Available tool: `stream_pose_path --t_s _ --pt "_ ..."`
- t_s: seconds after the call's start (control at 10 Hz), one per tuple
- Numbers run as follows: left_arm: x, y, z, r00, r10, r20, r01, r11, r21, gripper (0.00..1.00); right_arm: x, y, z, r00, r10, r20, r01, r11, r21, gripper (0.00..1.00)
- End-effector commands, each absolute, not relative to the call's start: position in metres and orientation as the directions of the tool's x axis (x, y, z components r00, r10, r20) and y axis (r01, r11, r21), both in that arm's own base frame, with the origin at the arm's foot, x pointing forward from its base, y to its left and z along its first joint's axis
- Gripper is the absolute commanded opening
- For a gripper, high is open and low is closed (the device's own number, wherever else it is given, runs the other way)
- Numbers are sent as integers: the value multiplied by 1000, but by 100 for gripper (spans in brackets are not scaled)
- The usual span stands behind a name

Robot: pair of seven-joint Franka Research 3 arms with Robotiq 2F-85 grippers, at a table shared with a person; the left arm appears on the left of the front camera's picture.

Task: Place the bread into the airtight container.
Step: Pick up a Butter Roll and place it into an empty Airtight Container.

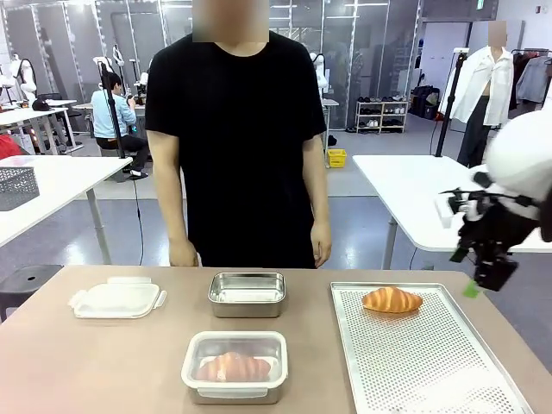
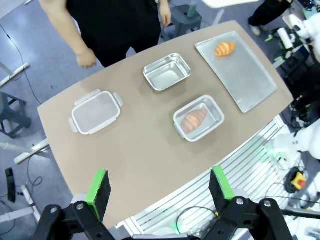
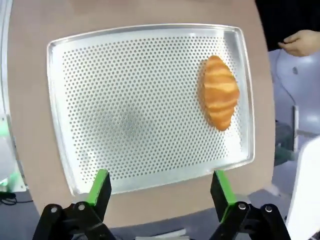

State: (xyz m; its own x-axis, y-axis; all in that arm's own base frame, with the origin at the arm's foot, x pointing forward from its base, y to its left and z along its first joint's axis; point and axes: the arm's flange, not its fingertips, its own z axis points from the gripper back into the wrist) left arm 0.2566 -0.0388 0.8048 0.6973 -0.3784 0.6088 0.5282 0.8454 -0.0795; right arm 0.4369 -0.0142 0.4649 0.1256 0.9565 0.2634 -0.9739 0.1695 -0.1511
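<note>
The right claw (image 1: 483,283) hangs with its jaws spread wide and nothing between them, near the right edge of the tabletop (image 1: 86,362) and above it. The loose croissant (image 1: 392,299) lies lower than this claw and off to its inner side, well apart from it, near the far end of the perforated tray (image 1: 414,354). In the right wrist view the right claw (image 3: 160,192) looks down on the tray (image 3: 135,115): the near rim sits just beyond its green fingertips (image 3: 101,186), and the croissant (image 3: 219,92) lies farther ahead, over toward the finger on the picture's right and close to the tray's edge on that side, touching neither pad. A person's hand (image 3: 302,42) shows beyond the tabletop (image 3: 30,75) in that corner. The left claw (image 2: 159,192) is also spread wide and holds nothing; it hovers high, back from the near edge of the tabletop (image 2: 135,155). Ahead of it, nearest, stands a steel container (image 2: 215,107) with a second croissant (image 2: 194,119) inside; whether a lid covers it I cannot tell. Beyond that is an empty steel container (image 2: 166,72), and off toward the left finger's side lies a pale latched lid (image 2: 96,112). The tray (image 2: 245,80) with the loose croissant (image 2: 225,48) is far ahead, on the right finger's side. The person stands across the tabletop with both hands hanging at the sides, one hand (image 1: 183,253) above the far edge.
</note>
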Motion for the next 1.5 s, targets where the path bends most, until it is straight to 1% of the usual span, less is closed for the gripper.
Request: stream_pose_path --t_s 0.0,0.2,0.3,0.4,0.5,0.6,1.2,1.3,1.4 --pt "256 -39 805 695 -380 610 531 843 -80 100 476 0 455 81 973 214 -986 110 -124 100" --pt "256 -39 805 695 -380 610 531 843 -80 100 502 17 431 46 981 187 -989 71 -131 100" --pt "256 -39 805 695 -380 610 531 843 -80 100 514 18 420 70 979 193 -981 102 -163 100" --pt "256 -39 805 695 -380 610 531 843 -80 100 521 18 411 70 975 212 -981 105 -163 100" --pt "256 -39 805 695 -380 610 531 843 -80 100 523 19 407 63 976 206 -982 97 -164 100" --pt "256 -39 805 695 -380 610 531 843 -80 100 513 23 415 79 977 198 -986 106 -132 100" --pt "256 -39 805 695 -380 610 531 843 -80 100 516 23 414 79 978 193 -985 106 -137 100" --pt "256 -39 805 695 -380 610 531 843 -80 100 532 43 397 -9 992 129 -991 9 -136 100" --pt "256 -39 805 695 -380 610 531 843 -80 100 544 54 388 -5 993 120 -990 11 -138 100"
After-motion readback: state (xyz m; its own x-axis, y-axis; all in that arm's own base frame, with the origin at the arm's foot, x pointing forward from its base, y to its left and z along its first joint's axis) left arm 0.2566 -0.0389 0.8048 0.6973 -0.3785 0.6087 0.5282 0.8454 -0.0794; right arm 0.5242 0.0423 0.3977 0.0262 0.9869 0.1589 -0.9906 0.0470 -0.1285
